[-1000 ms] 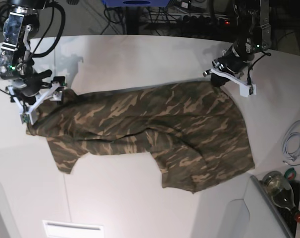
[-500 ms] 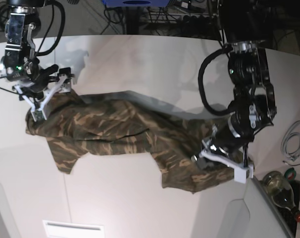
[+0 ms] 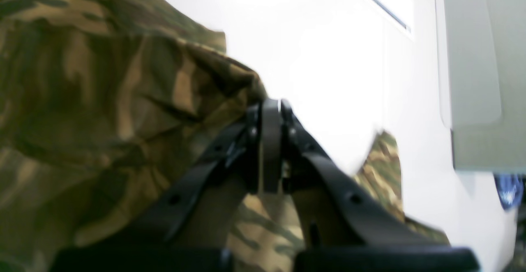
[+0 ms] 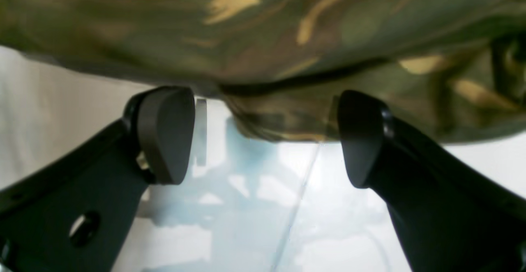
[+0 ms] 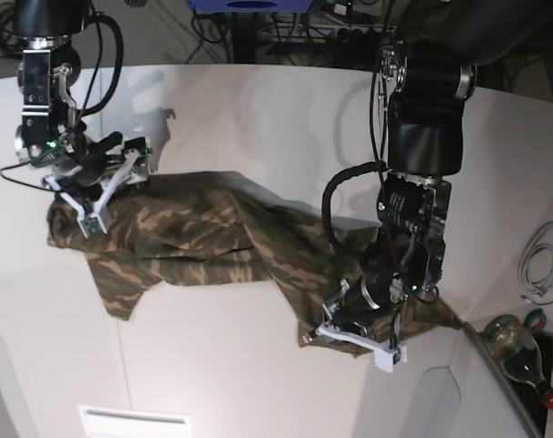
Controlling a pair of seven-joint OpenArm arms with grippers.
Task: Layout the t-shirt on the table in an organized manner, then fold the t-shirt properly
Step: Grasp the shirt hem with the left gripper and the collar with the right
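Observation:
The camouflage t-shirt (image 5: 194, 237) lies crumpled across the white table (image 5: 258, 119). Its right part is pulled over into a raised fold toward the front edge. My left gripper (image 5: 329, 331) is at the shirt's front right corner, shut on a pinch of cloth. The left wrist view shows that gripper (image 3: 271, 114) with its jaws together and the t-shirt (image 3: 102, 99) bunched at their tip. My right gripper (image 5: 117, 192) hovers open over the shirt's left end. In the right wrist view the gripper (image 4: 263, 136) holds nothing, and the t-shirt (image 4: 263, 29) fills only the upper part of the frame.
A glass bottle (image 5: 518, 351) and a coiled white cable (image 5: 541, 265) sit at the right edge. A grey panel (image 5: 459, 392) stands at the front right beside the left gripper. A white label (image 5: 135, 422) lies at the front left. Cables run behind the table.
My left gripper swept from the shirt's far right corner to the front right, dragging the cloth over itself. The right gripper shifted slightly right over the shirt's left end and stayed open.

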